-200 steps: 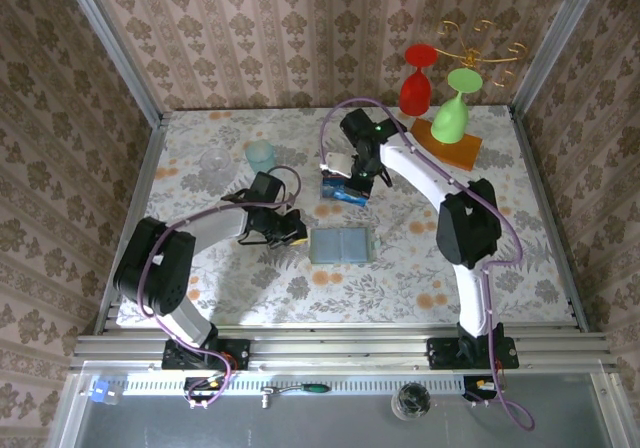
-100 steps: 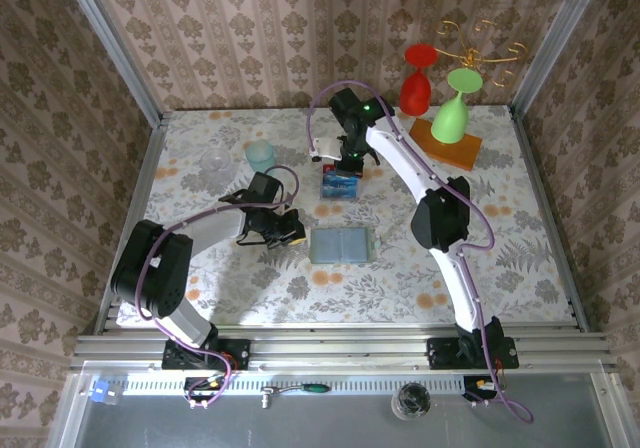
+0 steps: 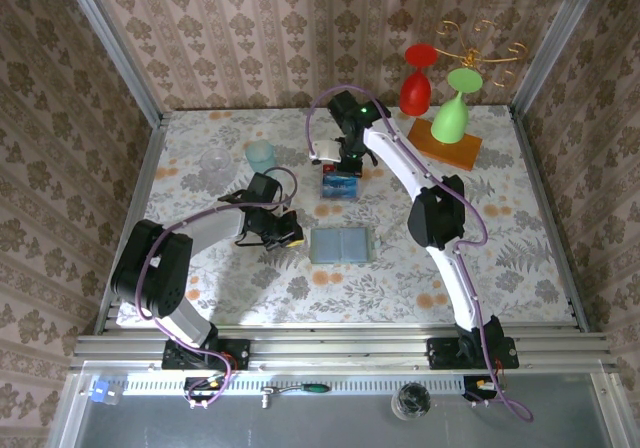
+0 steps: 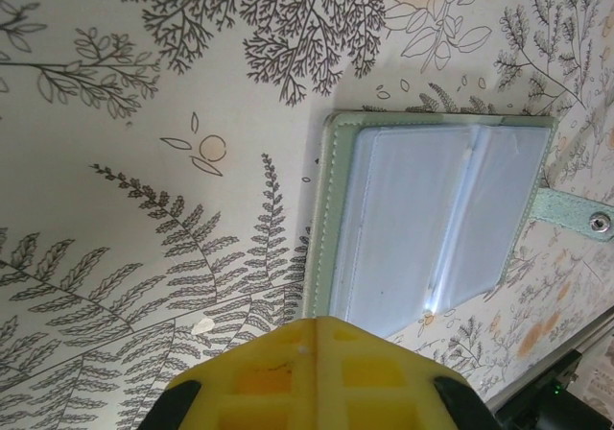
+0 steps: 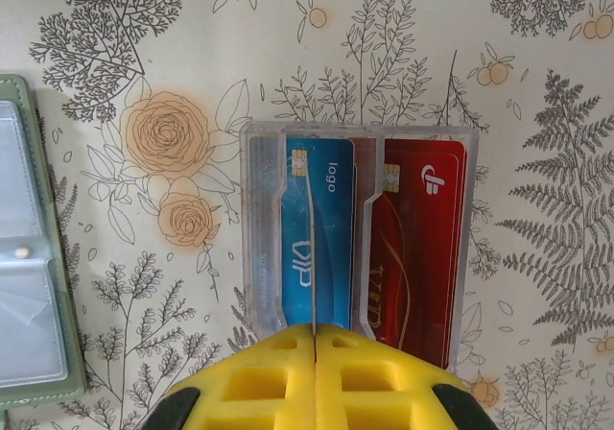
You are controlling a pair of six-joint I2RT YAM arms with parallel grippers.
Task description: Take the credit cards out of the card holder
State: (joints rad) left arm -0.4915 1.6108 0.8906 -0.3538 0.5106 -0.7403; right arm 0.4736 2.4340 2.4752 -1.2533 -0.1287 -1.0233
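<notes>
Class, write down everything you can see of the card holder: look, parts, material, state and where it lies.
The card holder lies opened flat like a book on the floral table. Its two panels have a pale grey-green, stitched border that looks like leather. Inside are clear plastic sleeves, and no coloured card shows through them. A short strap with a metal snap sticks out from one panel's outer edge.

2 white arms, black joints, purple cables; left hand and right hand yellow.

Green glass hanging upturned over wooden board, red glass beside.
</notes>
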